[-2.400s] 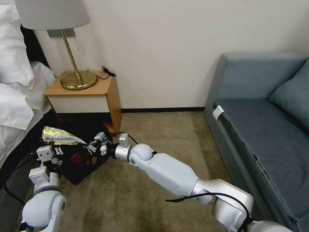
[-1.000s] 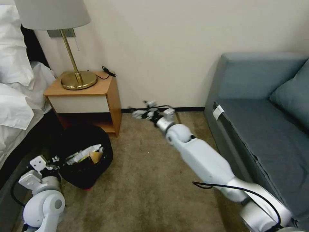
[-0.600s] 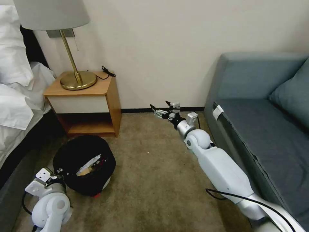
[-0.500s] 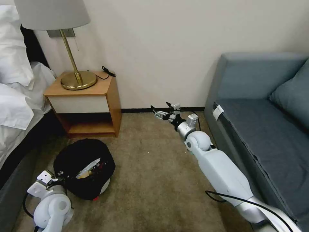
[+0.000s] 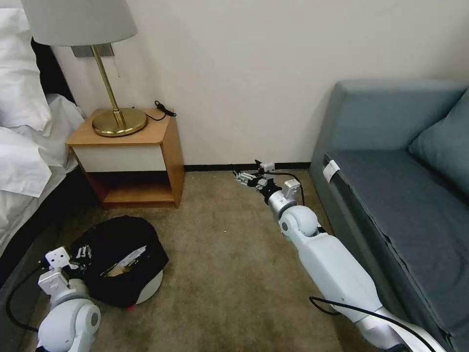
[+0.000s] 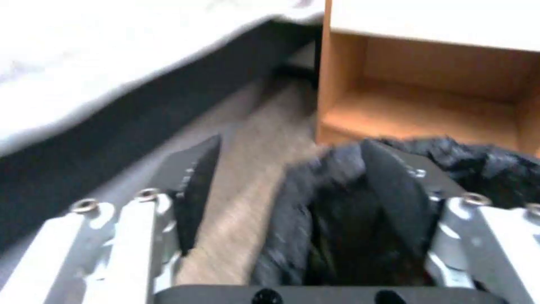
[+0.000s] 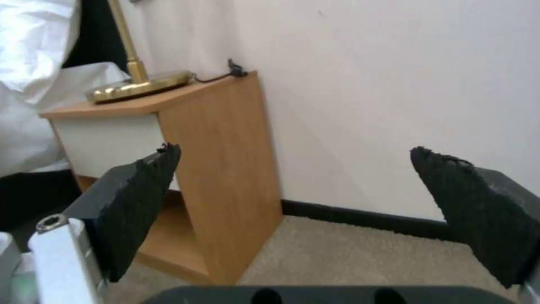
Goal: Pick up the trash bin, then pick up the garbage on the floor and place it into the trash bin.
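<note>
Head view: my left gripper (image 5: pixel 84 254), fingers spread astride the trash bin (image 5: pixel 119 266) rim; right gripper (image 5: pixel 246 177) spread, empty, far.

left tool (image 6: pixel 292 181): fingers apart | one finger inside trash bin (image 6: pixel 337 228) rim | nightstand (image 6: pixel 427 84) beyond

Open carpet (image 5: pixel 229 274) btwn nightstand (image 5: pixel 137 156), sofa (image 5: pixel 391 195)
</note>
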You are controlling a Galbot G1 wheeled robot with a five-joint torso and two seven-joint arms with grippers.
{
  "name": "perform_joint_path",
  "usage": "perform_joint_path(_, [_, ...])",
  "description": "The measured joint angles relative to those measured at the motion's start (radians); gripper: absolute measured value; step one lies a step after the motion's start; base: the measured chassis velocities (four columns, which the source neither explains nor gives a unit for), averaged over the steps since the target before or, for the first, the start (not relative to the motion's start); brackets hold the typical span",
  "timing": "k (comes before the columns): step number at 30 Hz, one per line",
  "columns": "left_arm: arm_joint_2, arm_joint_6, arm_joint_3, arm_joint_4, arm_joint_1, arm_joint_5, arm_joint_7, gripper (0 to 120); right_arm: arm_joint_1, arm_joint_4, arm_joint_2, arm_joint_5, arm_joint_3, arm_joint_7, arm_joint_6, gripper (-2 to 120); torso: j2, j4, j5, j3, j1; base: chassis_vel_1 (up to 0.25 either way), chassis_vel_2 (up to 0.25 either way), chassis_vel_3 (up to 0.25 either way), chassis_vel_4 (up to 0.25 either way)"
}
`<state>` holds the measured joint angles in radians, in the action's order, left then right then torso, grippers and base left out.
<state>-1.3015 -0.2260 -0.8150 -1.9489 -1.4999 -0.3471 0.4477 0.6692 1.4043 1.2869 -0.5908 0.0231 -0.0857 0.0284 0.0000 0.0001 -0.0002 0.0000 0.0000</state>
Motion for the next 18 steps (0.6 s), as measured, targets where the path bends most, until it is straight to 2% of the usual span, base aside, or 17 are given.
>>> perform_joint_path(1, [0.0, 0.017, -0.006, -0.015, -0.008, 0.046, -0.009, 81, 0.006, 0.002, 0.006, 0.004, 0.003, 0.015, 0.005, 100, 0.0, 0.0, 0.0, 0.0, 0.0, 0.0, 0.0, 0.0, 0.0])
perform_joint_path(2, [0.0, 0.017, -0.006, -0.015, -0.008, 0.046, -0.009, 81, 0.006, 0.002, 0.006, 0.004, 0.003, 0.015, 0.005, 100, 0.0, 0.0, 0.0, 0.0, 0.0, 0.0, 0.0, 0.0, 0.0])
perform_joint_path(4, [0.011, 0.047, -0.012, -0.051, -0.015, 0.109, -0.037, 90, 0.018, 0.004, 0.017, 0.011, 0.009, 0.059, 0.016, 100, 0.0, 0.0002, 0.0001, 0.0, 0.0, 0.0, 0.0, 0.0, 0.0])
perform_joint_path(6, [0.031, 0.057, -0.004, -0.074, -0.005, 0.139, -0.067, 97, 0.027, 0.008, 0.028, 0.014, 0.017, 0.105, 0.033, 100, 0.0, 0.0001, 0.0004, 0.0, 0.0, 0.0, 0.0, 0.0, 0.0])
perform_joint_path(7, [0.031, 0.057, -0.004, -0.074, -0.005, 0.139, -0.067, 97, 0.027, 0.008, 0.028, 0.014, 0.017, 0.105, 0.033, 100, 0.0, 0.0001, 0.0004, 0.0, 0.0, 0.0, 0.0, 0.0, 0.0])
perform_joint_path(10, [0.074, 0.061, 0.049, -0.076, 0.047, 0.175, -0.135, 100, 0.041, 0.015, 0.052, 0.017, 0.048, 0.165, 0.06, 100, 0.0, -0.0001, 0.0002, 0.0, 0.0, 0.0, 0.0, 0.0, 0.0])
perform_joint_path(11, [0.074, 0.061, 0.049, -0.076, 0.047, 0.175, -0.135, 100, 0.041, 0.015, 0.052, 0.017, 0.048, 0.165, 0.06, 100, 0.0, -0.0001, 0.0002, 0.0, 0.0, 0.0, 0.0, 0.0, 0.0])
perform_joint_path(14, [0.099, 0.063, 0.138, -0.041, 0.107, 0.187, -0.178, 100, 0.056, 0.019, 0.076, 0.026, 0.091, 0.222, 0.091, 100, 0.0, -0.0001, -0.0001, 0.0, 0.0, 0.0, 0.0, 0.0, 0.0])
perform_joint_path(16, [0.102, 0.062, 0.154, -0.033, 0.118, 0.189, -0.181, 100, 0.061, 0.019, 0.081, 0.032, 0.102, 0.229, 0.095, 100, 0.0, -0.0001, 0.0, 0.0, 0.0, 0.0, 0.0, 0.0, 0.0])
perform_joint_path(18, [0.105, 0.061, 0.228, 0.002, 0.171, 0.193, -0.199, 100, 0.098, 0.01, 0.103, 0.065, 0.156, 0.246, 0.106, 100, 0.0, -0.0001, 0.0001, 0.0, 0.0, 0.0, 0.0, 0.0, 0.0])
